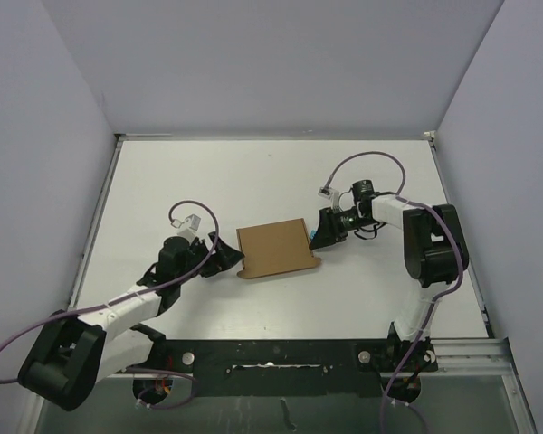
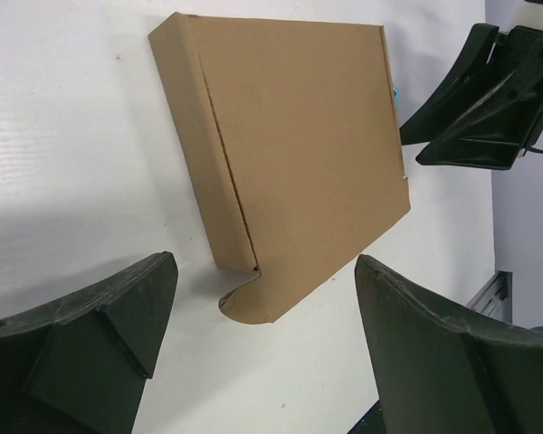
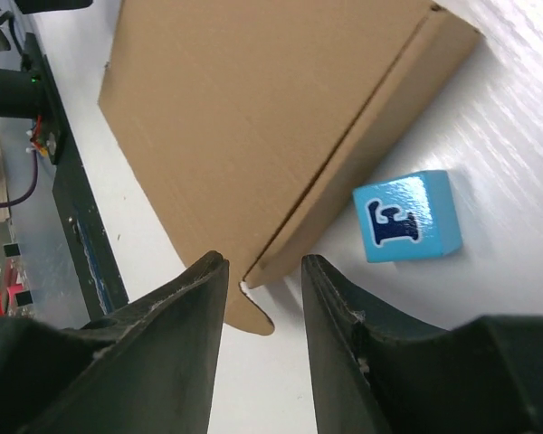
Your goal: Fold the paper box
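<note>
Your left gripper (image 2: 266,267) gapes wide and empty, just short of the flat brown cardboard box (image 2: 299,136) — your right gripper (image 3: 263,262) stands parted at its far corner, grasping nothing, beside a small blue lettered cube (image 3: 407,217).

Bright, even light, soft shadow beside the paper box (image 2: 299,154), faint sheen on the white table (image 2: 63,154) — frames sharp.

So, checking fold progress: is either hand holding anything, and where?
Nothing is held. The left hand and right hand are both open, with the paper box lying free between them.
</note>
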Controlling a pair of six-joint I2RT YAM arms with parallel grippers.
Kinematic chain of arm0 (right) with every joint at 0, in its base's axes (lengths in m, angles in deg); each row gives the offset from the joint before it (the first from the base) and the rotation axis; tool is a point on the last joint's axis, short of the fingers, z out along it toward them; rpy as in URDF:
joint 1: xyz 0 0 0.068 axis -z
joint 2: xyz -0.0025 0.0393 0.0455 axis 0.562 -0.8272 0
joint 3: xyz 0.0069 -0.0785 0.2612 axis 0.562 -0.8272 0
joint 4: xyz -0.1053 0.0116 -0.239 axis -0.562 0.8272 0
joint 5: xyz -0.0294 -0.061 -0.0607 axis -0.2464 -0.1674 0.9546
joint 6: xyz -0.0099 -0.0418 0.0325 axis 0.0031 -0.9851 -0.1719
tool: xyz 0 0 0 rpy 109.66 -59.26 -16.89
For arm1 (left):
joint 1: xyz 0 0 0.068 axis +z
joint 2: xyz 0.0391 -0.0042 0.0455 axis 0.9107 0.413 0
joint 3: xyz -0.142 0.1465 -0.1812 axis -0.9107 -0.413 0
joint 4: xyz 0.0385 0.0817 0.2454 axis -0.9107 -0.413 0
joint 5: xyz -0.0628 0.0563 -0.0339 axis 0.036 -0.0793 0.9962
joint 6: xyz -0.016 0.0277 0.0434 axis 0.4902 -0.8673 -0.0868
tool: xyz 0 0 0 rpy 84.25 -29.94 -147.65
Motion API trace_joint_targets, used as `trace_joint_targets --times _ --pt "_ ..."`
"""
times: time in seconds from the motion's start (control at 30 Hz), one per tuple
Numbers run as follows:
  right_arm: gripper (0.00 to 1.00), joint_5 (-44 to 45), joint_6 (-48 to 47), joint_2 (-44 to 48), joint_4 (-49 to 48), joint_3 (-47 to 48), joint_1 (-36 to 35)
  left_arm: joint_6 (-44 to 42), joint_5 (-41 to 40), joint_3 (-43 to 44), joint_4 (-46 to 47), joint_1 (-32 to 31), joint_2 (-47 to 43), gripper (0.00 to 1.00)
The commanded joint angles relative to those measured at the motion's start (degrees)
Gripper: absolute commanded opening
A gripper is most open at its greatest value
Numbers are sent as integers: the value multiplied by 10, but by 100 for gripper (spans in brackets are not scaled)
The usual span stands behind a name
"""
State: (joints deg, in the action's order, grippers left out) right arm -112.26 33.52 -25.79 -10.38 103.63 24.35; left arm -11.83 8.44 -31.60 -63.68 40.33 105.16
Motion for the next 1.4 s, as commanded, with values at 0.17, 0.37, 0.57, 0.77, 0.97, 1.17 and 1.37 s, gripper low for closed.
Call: trace_joint_targets --times 0.17,0.37,0.57,0.77,0.97,1.17,1.37 --pt "40 25 58 -28 -32 26 -7 23 -1 26 47 5 58 79" --pt "39 8 82 -55 -40 33 -6 40 2 36 52 6 91 81" --pt "28 1 89 -77 -36 36 -1 56 5 34 62 6 103 83" --pt "20 -17 101 -93 -40 31 21 72 2 26 74 8 104 85" --pt "17 -33 101 -112 -35 33 38 96 7 19 111 8 129 86" --pt "16 -37 100 -112 -34 34 40 113 31 30 177 7 167 87" --pt "16 -40 98 -113 -31 35 41 124 45 52 206 5 200 86"
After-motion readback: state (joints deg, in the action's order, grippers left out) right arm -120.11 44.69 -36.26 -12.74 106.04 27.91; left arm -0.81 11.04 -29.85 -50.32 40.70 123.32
